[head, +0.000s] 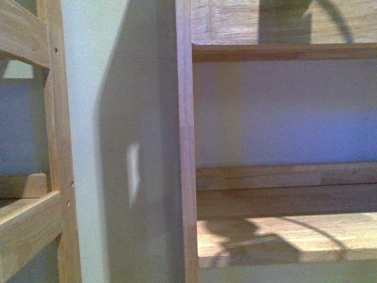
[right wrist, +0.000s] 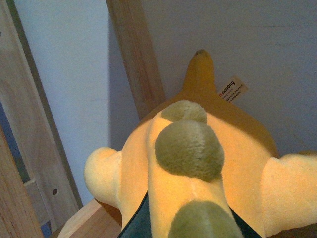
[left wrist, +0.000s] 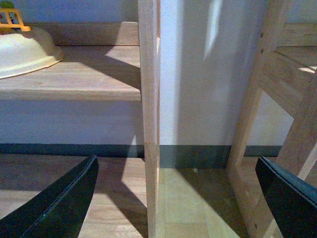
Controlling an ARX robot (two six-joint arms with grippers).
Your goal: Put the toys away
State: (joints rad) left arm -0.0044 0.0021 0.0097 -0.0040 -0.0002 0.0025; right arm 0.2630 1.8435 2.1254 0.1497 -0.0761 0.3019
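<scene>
Wooden shelving against a pale wall fills all three views. Front view: no arm visible; a shelf post runs top to bottom at centre, a lower shelf board with curved shadows to its right, an upper shelf above it, and another wooden frame at the far left.

Left wrist view: the left gripper is spread wide, its two dark fingers at the near corners, nothing between them. Past them, wood floor, a dark baseboard, an upright post, and a shelf carrying a cream bowl-shaped thing with something orange behind it, partly cut off. A second wooden frame stands on the other side.

Right wrist view: the plush toy is right up against the camera, orange-yellow with olive-green fuzzy spots down its middle, stubby limbs out both sides, a sewn tag near its far end. Only a bit of the right gripper shows, dark under the plush; it seems to be holding the toy, but the jaw state cannot be told. Beyond the toy, a wooden post and the wall.
</scene>
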